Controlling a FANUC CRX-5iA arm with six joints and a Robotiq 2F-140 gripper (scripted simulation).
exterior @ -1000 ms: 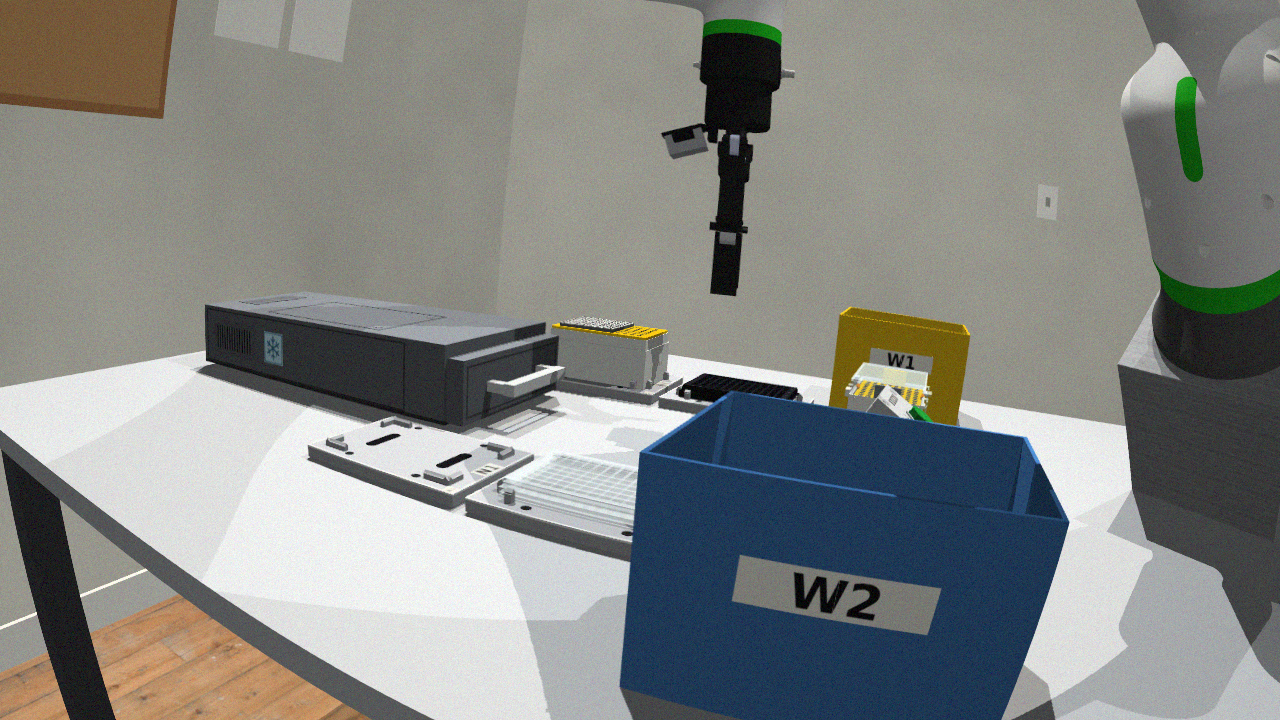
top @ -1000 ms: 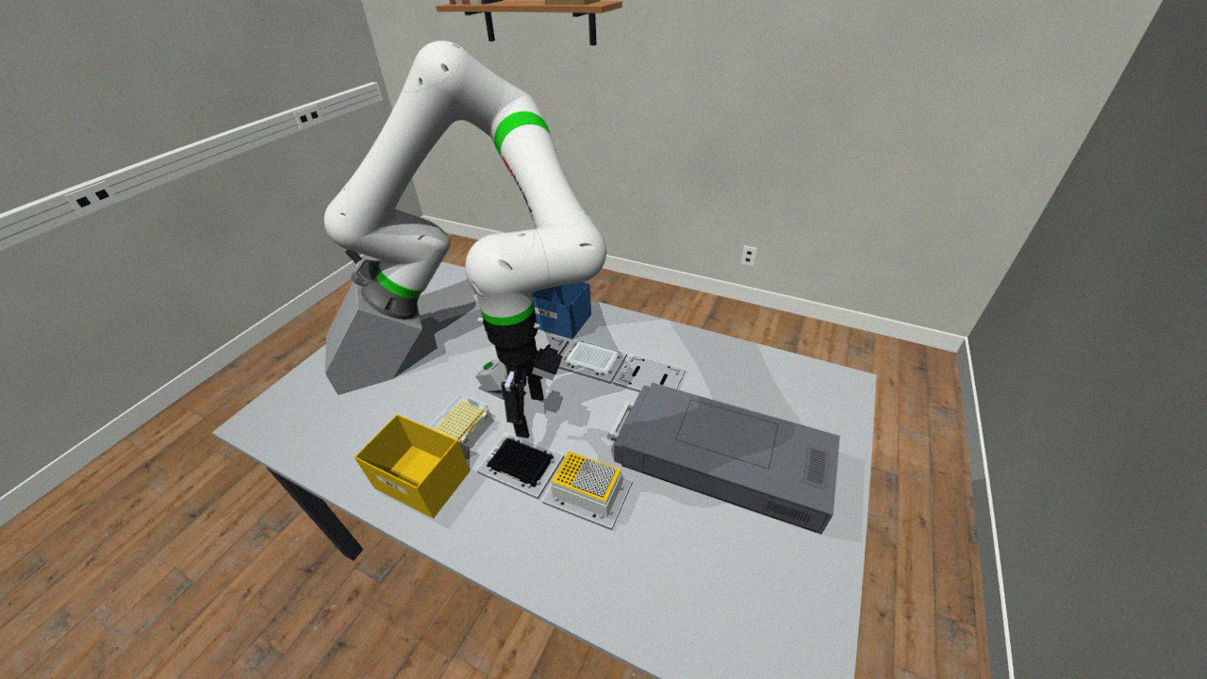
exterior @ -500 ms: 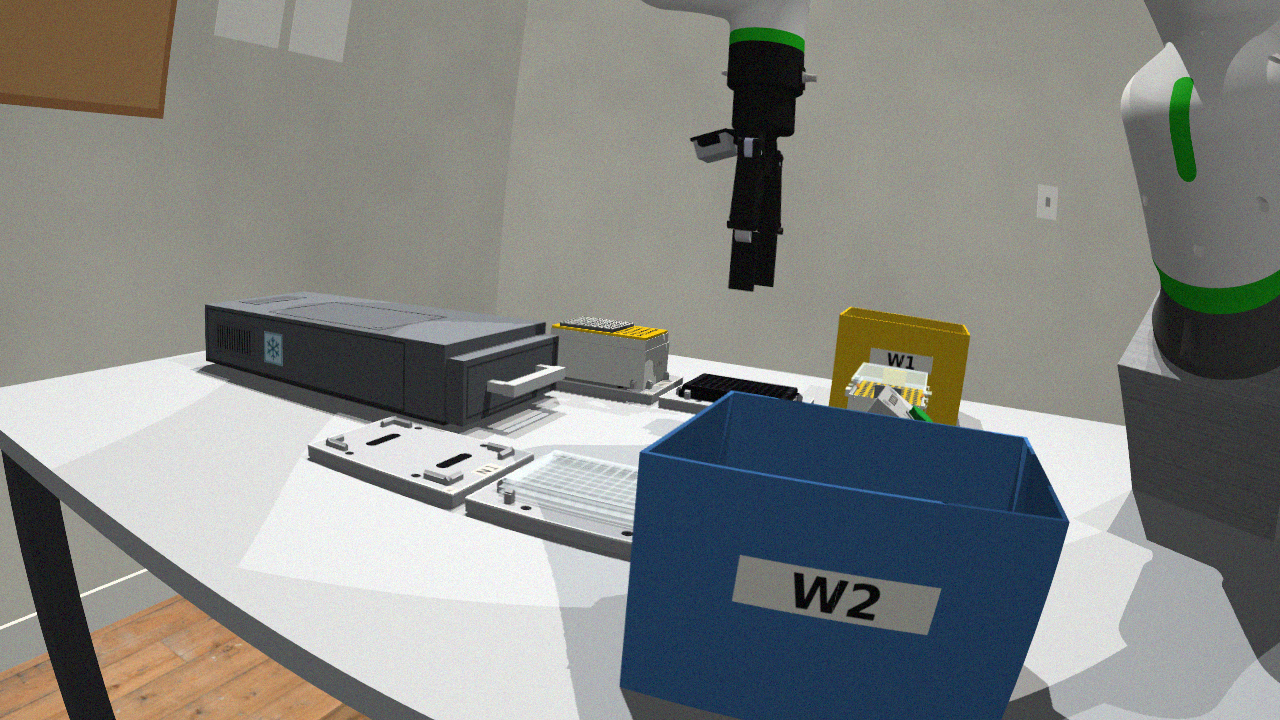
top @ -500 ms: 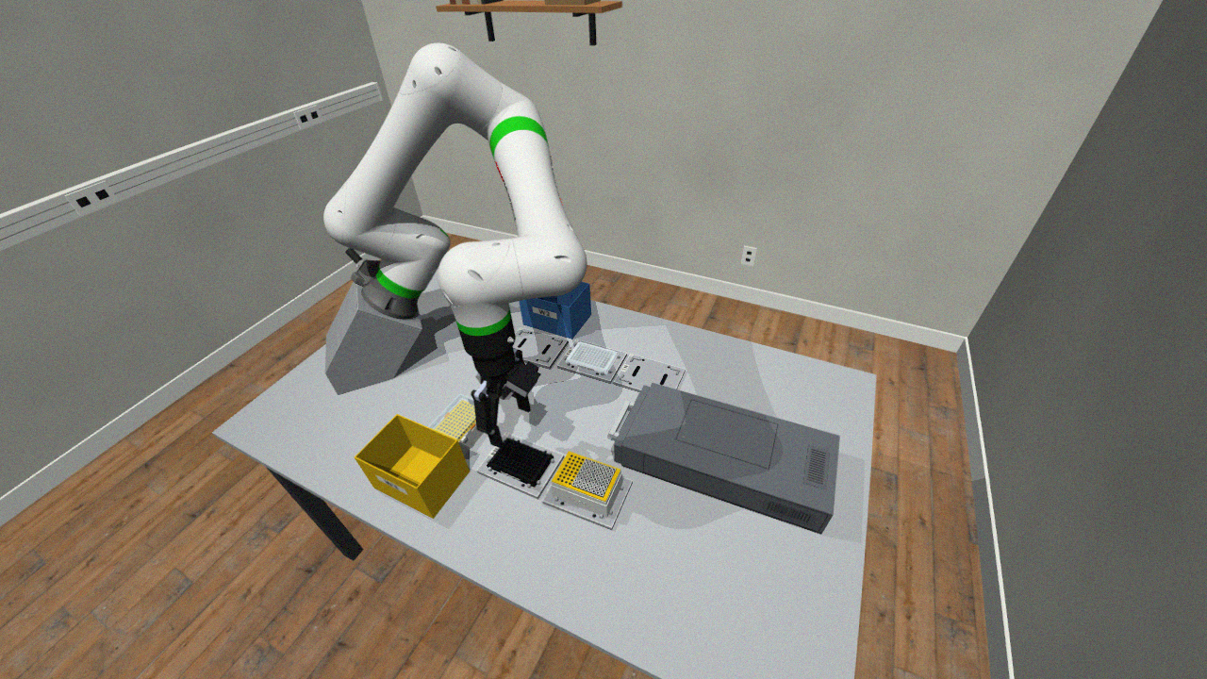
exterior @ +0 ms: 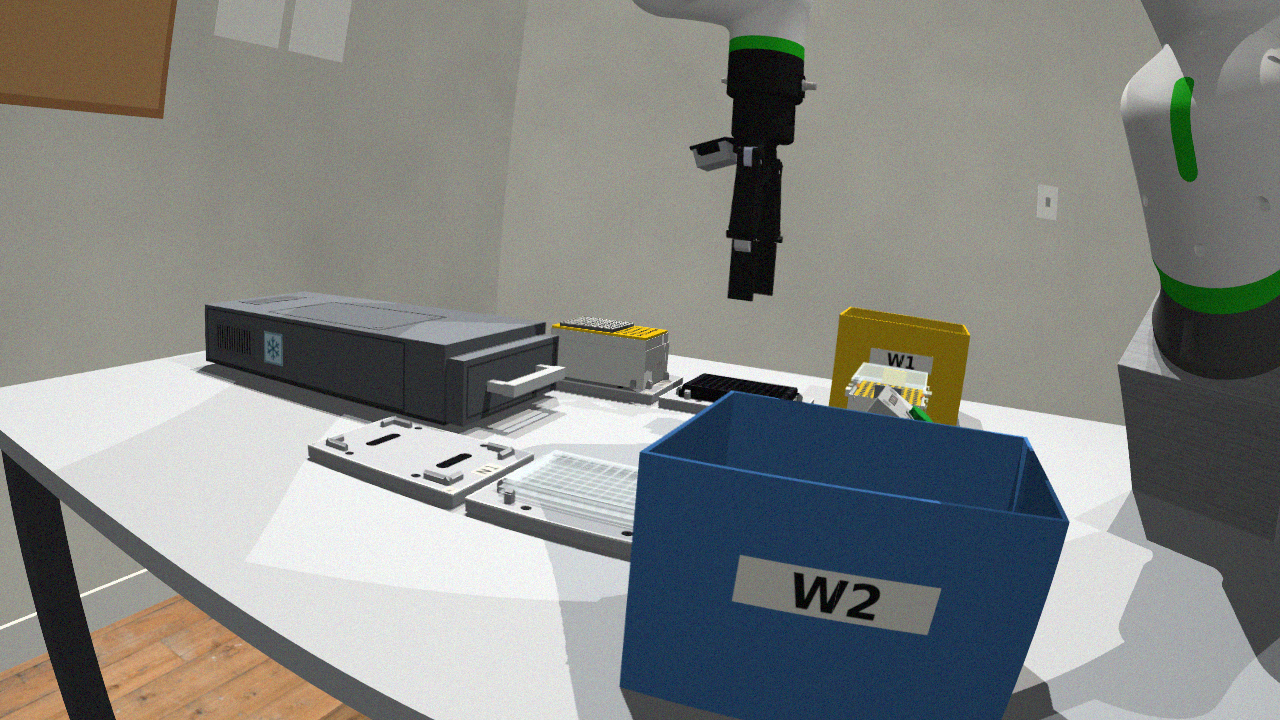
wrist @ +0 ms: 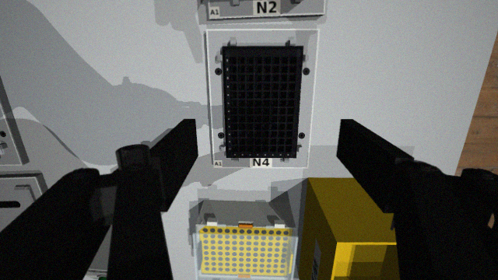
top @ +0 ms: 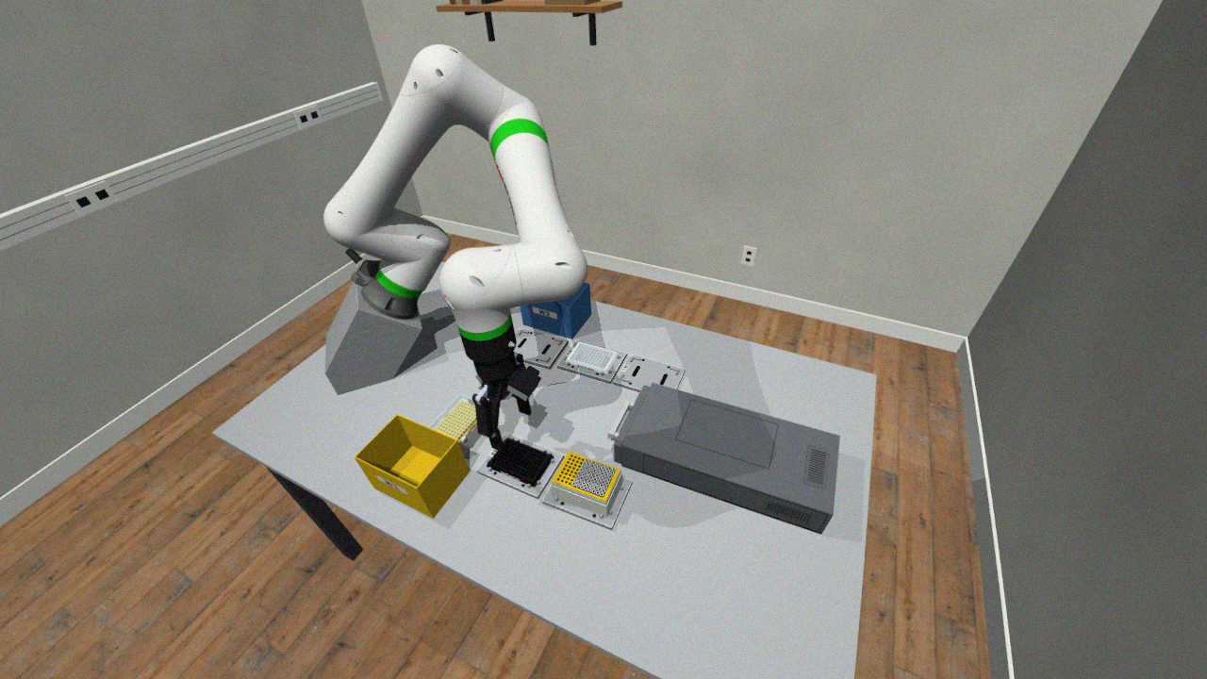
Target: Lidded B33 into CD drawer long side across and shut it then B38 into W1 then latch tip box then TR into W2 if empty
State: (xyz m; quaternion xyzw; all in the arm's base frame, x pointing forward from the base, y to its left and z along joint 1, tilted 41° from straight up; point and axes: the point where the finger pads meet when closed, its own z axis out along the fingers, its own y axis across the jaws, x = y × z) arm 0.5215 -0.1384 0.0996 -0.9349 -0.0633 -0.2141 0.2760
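Observation:
The black assay plate (top: 519,461) sits in its nest marked N4 (wrist: 261,162), seen also in the wrist view (wrist: 262,102) and the exterior view (exterior: 739,387). My gripper (top: 493,438) (wrist: 267,138) (exterior: 750,291) hangs well above it, pointing straight down, open and empty. The yellow bin W1 (top: 411,463) (wrist: 346,229) stands upright just beside the plate. The tip box (wrist: 245,250) with its yellow insert stands behind W1 (top: 458,418). The tip rack TR (top: 586,478) stands at N2 on the plate's other side. The N1 nest (exterior: 411,445) is empty.
The grey cooler CD (top: 727,452) lies to the right, its handled drawer front (exterior: 514,376) facing the nests. A clear lidded plate (exterior: 572,477) sits in a nest next to N1. The blue bin W2 (exterior: 841,546) stands upright near the arm's base.

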